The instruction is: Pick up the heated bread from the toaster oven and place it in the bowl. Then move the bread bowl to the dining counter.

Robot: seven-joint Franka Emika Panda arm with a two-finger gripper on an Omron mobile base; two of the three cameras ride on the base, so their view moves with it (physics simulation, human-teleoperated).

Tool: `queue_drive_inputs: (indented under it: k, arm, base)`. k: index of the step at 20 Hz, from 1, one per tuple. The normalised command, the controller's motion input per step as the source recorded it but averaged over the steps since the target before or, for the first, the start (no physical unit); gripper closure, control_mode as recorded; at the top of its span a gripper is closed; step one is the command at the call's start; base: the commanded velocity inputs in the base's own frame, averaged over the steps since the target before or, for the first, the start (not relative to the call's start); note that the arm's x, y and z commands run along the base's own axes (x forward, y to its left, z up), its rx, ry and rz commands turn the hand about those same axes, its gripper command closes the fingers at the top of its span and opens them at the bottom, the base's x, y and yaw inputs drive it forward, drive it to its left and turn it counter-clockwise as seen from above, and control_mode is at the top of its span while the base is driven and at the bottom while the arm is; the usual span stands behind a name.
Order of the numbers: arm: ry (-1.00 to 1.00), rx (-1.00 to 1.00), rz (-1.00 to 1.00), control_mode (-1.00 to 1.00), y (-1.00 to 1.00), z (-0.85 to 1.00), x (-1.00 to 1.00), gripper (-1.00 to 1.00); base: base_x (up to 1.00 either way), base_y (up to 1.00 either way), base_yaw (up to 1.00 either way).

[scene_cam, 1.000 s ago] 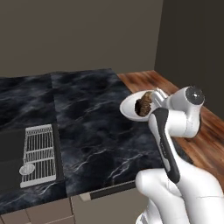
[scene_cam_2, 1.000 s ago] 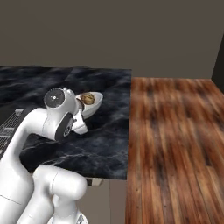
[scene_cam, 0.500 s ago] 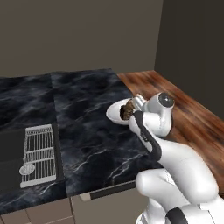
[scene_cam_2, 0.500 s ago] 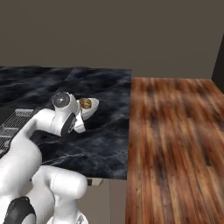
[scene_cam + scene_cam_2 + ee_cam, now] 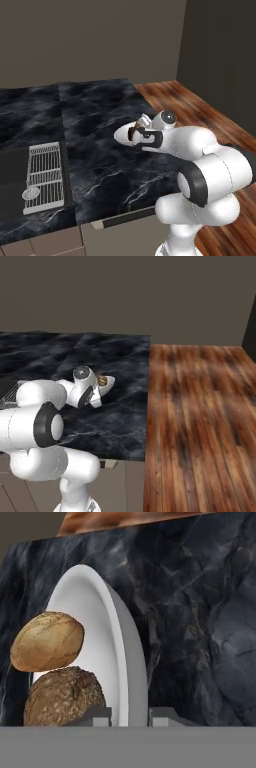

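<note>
The white bowl (image 5: 97, 607) hangs tilted in my gripper (image 5: 131, 716), which is shut on its rim, one fingertip (image 5: 97, 714) inside and one outside. Inside it lie the heated bread (image 5: 47, 641), golden-tan, and below it a darker brown lump (image 5: 62, 697). From the base views, the bowl (image 5: 124, 135) (image 5: 107, 381) is low over the right part of the black marble dining counter (image 5: 100, 165) (image 5: 120, 356); I cannot tell whether it touches. The bread (image 5: 101, 380) peeks over the rim beside the gripper (image 5: 138, 136). The toaster oven is out of view.
A wire rack (image 5: 45, 175) lies beside the sunken dark sink (image 5: 12, 180) at the counter's left. A brown wooden surface (image 5: 200, 110) (image 5: 200, 416) borders the counter on the right. The counter's front edge (image 5: 125, 216) runs just before my base.
The arm has folded in and carried the bowl leftward and down, from higher up to low above the marble. The grip stays shut on the rim.
</note>
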Motion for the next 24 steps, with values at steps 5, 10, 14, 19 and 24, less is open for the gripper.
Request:
queue_drive_inputs:
  k: [5,10,14,19,24]
  arm:
    - [0.01,0.00,0.00,-1.00,0.00,-0.04,0.29,-1.00]
    - [0.02,0.00,0.00,-1.00,0.00,0.17,-0.14,-1.00]
    - [0.10,0.00,0.00,-1.00,0.00,0.79,-0.94,-1.00]
    - [0.00,-0.04,0.00,-1.00,0.28,1.00,-1.00,-1.00]
    - [-0.09,-0.19,0.09,-1.00,0.68,1.00,-1.00,-1.00]
  base:
    - [0.00,0.00,0.00]
    - [0.00,0.00,0.00]
    - [0.00,0.00,0.00]
    - [0.00,0.00,0.00]
    - [0.00,0.00,0.00]
